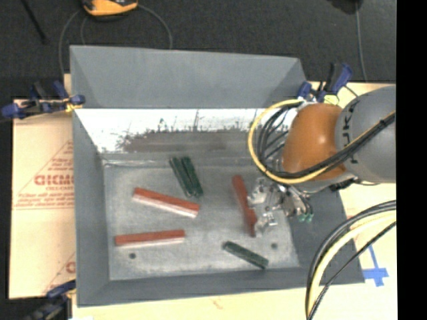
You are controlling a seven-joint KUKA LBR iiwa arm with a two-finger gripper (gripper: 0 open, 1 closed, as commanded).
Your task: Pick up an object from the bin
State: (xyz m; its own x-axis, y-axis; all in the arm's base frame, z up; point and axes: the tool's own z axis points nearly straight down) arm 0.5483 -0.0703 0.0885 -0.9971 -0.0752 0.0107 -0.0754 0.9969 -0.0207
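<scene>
Red, slim and straight, a stick (243, 204) lies near the right wall of the bin (90, 199), its long axis running from far wall to near wall, slightly slanted. The end effector (268, 211) sits just beside it on the wall side, perhaps touching it. Whether it is spread or pressed together, I cannot tell.
</scene>
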